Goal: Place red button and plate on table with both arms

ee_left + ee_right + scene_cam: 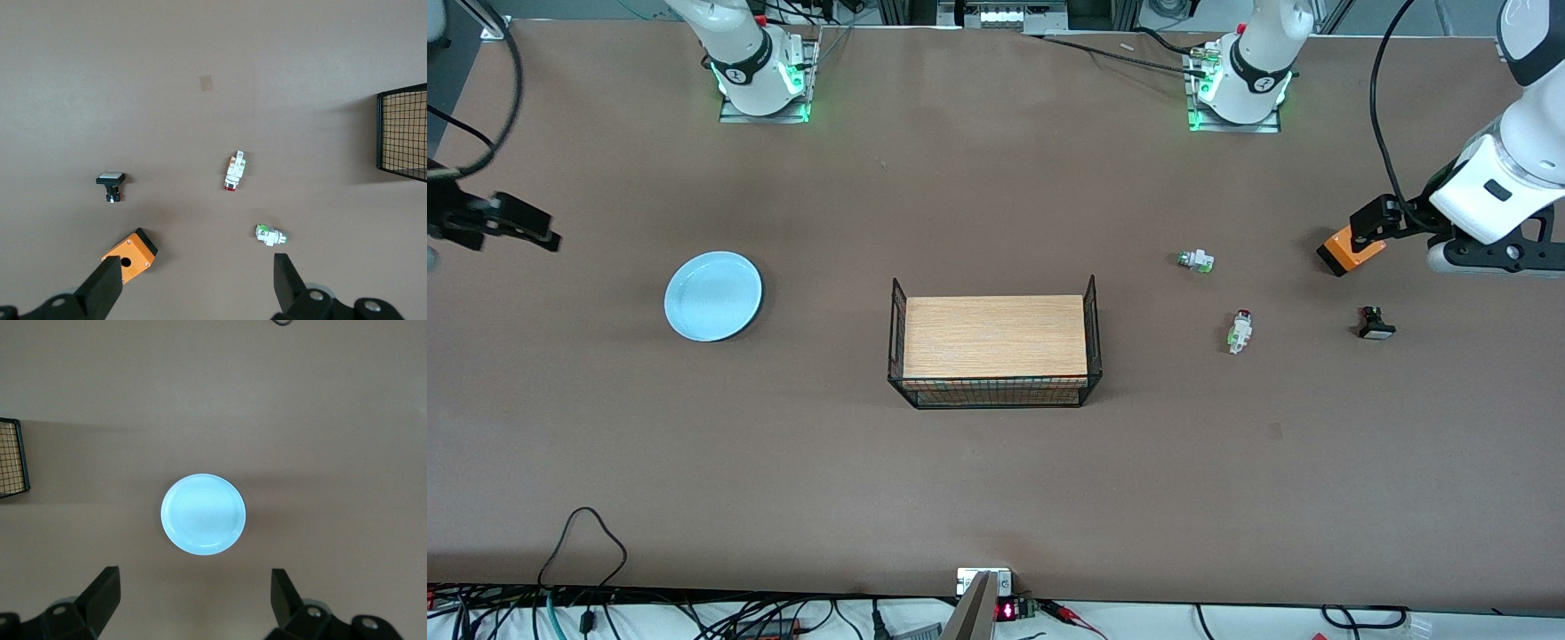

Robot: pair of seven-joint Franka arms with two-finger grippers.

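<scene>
Red button [1240,331] — on table [996,480], well apart from left claw [193,283], spread wide | plate [713,295] — well apart from right claw [193,593], spread wide, empty

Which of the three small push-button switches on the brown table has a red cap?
The white plastic switch with the dark-red round cap, lying nearest the front camera; the other white switch has a green cap, the black one a white cap.

Plate [713,295] toward right arm's end, red button [1240,331] toward left arm's, rack [993,345] between
</scene>
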